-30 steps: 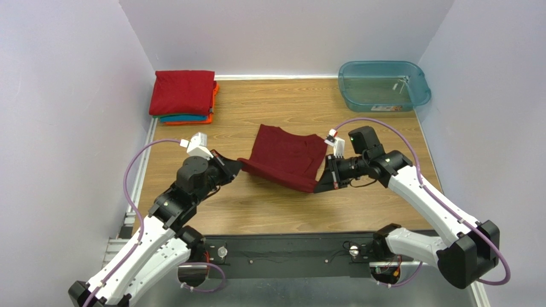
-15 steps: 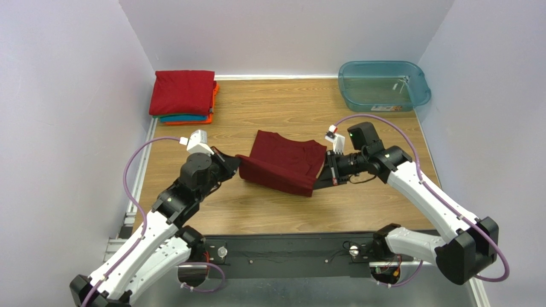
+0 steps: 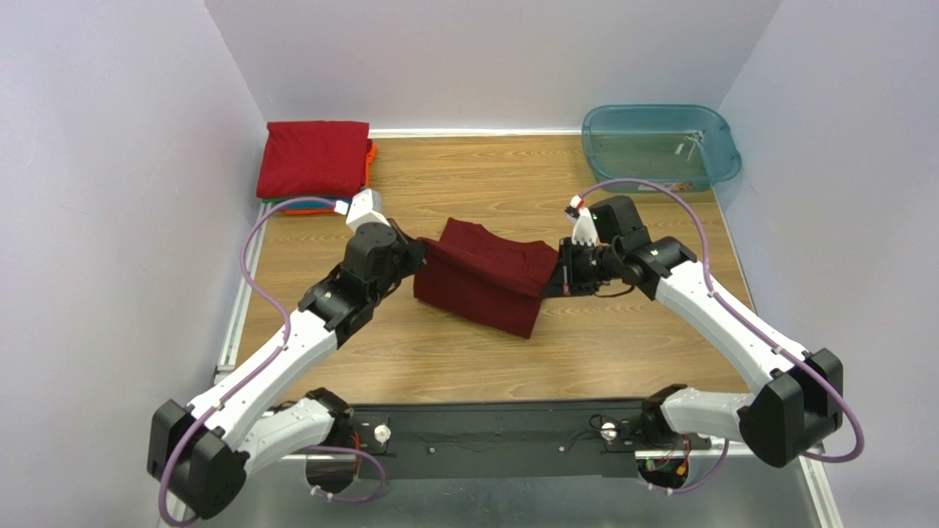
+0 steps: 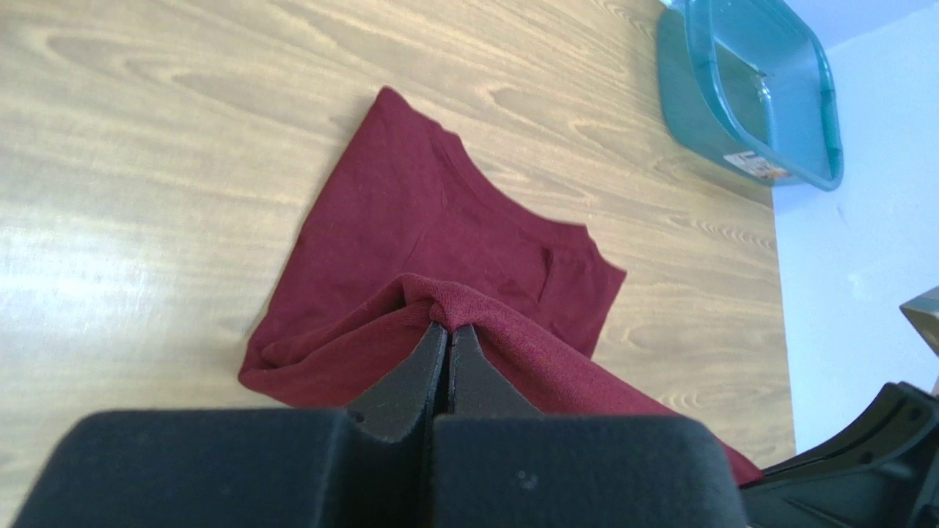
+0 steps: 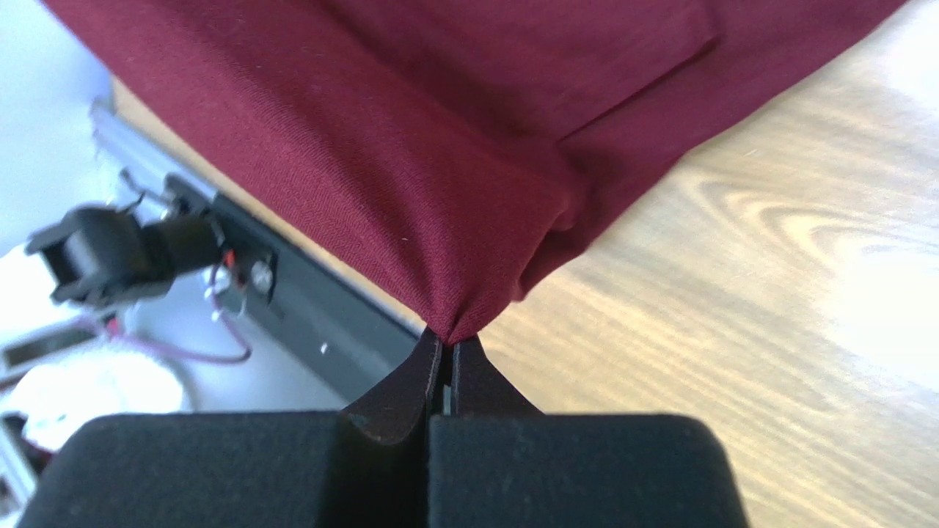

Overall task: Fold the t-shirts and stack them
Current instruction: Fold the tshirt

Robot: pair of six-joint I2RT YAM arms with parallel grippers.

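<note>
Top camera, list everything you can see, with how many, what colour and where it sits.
maroon t-shirt: one, dark maroon, mid-table, partly folded, raised at its left and right edges
folded t-shirts: one stack, bright red on top, teal and orange edges below, far left corner
plastic tub: one, translucent teal, far right corner
table: one, light wood grain
left gripper: one, black, shut on the maroon t-shirt's left edge
right gripper: one, black, shut on its right edge

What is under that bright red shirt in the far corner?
Under the red shirt an orange shirt peeks out on the right, and a teal one shows at the near edge. The red shirt covers the rest, so any others are hidden.
</note>
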